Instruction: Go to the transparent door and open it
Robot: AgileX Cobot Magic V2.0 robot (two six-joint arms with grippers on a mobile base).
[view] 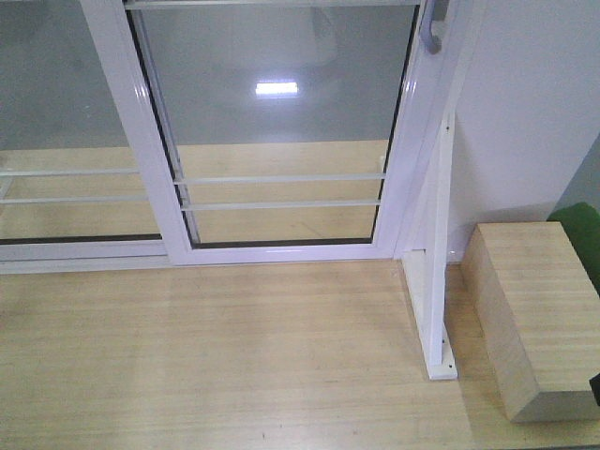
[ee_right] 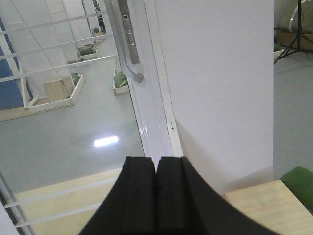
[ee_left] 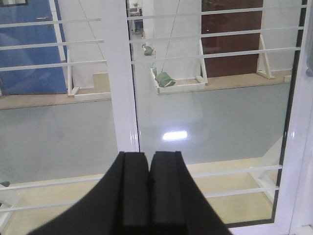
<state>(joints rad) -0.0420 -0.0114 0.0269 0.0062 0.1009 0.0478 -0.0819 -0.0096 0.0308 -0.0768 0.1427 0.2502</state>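
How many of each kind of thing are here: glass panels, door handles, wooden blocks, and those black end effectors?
Glass panels: 2, the transparent door and the plain panel to its left
Handles: 1, the grey pull handle on the door's edge
Blocks: 1, the wooden block
End effectors: 2, the left end effector and the right end effector, both shut
Total: 6

A pale wooden block [view: 534, 319] is seen on the wood floor [view: 234, 356], just beside a white support bracket [view: 433, 309]; farther off, a blue door [ee_left: 27, 54] and a green bag [ee_left: 165, 79] are seen
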